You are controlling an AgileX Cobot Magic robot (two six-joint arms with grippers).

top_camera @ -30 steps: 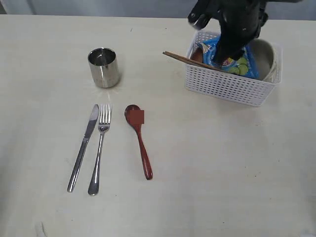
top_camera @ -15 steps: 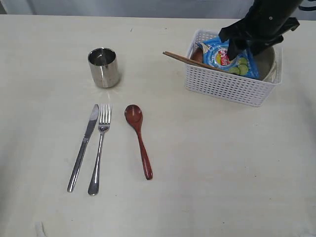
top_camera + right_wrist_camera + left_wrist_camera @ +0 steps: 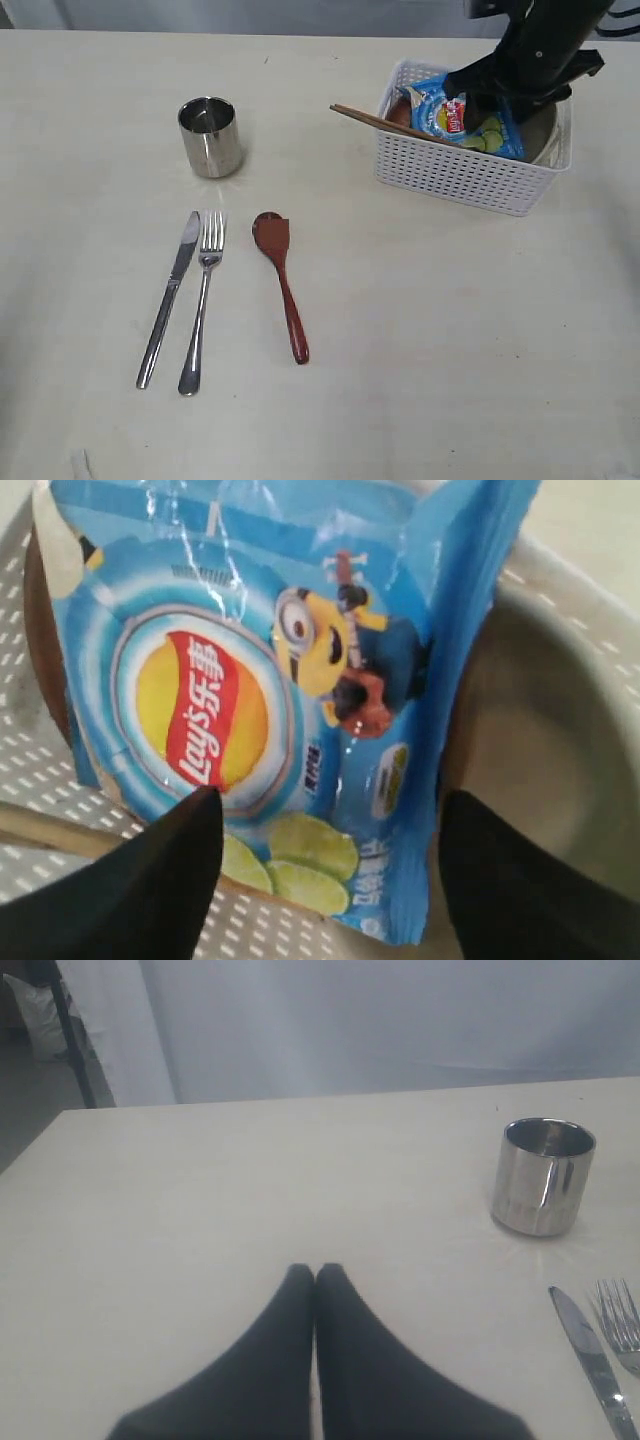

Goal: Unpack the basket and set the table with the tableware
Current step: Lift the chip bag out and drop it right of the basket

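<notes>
Right wrist view only: right end effector (image 3: 330, 802) spread over chip bag (image 3: 260, 680) in basket (image 3: 460, 175), two o'clock on cream counter (image 3: 420, 330). Left wrist view only: left end effector (image 3: 315, 1272) pressed together, grey curtain (image 3: 400, 1020) beyond.

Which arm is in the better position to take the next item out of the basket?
Right. The right end effector hangs open over the basket, right above the chip bag. The left end effector is shut over the table, far from the basket.
</notes>
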